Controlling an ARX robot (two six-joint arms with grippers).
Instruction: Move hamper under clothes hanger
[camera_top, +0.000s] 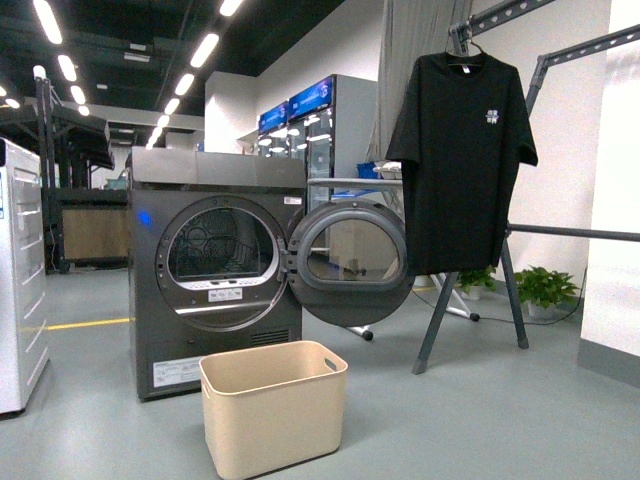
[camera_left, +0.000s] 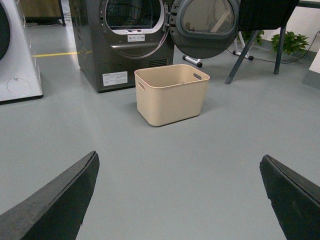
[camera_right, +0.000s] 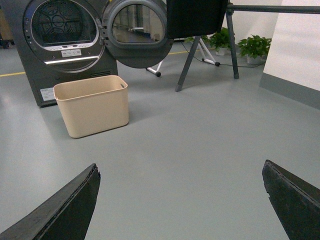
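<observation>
The hamper (camera_top: 273, 405) and dryer (camera_top: 145, 300) are seen low and close from the front camera; both are shared, from farther back and higher, by the wrist cameras.

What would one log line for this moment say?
hamper: on floor before dryer, not under clothes hanger | left fingers: open, empty | right fingers: open, empty | move: not yet done

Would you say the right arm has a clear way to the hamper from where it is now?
Probably yes: only bare floor lies between the open right gripper and the hamper, though it may have to come closer.
</observation>
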